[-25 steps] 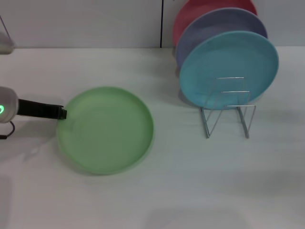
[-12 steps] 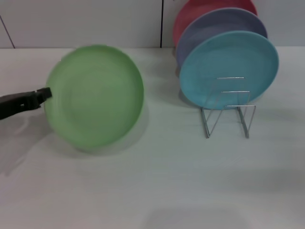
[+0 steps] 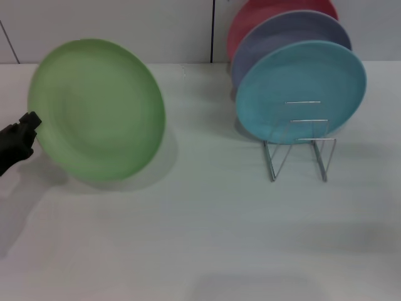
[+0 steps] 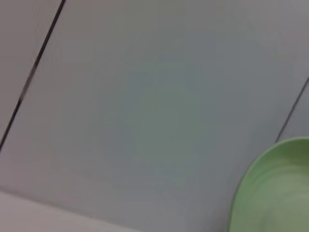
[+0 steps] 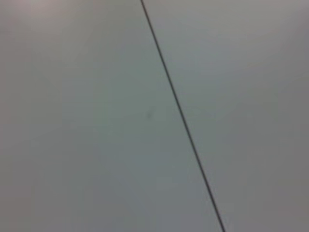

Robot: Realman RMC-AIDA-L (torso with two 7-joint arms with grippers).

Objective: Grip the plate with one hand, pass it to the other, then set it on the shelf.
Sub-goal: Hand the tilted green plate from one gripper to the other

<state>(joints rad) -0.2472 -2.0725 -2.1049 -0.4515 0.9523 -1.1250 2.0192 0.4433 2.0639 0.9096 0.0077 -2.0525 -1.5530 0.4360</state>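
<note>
From the head view I see my left gripper [image 3: 28,125] clamped on the left rim of the light green plate [image 3: 97,110], which is lifted clear of the white table [image 3: 207,232] and tilted up, its face toward the camera and its shadow on the table below it. To the right, well apart, the wire dish rack [image 3: 301,147] holds a sky-blue plate [image 3: 301,91], a lavender plate [image 3: 282,37] and a red plate [image 3: 263,12]. The left wrist view shows only a corner of the green plate [image 4: 275,193] against a grey panelled wall [image 4: 145,96]. The right wrist view shows just wall; my right gripper is out of sight. A second ago the plate lay flat; half a second ago it was lower and less tilted.
</note>
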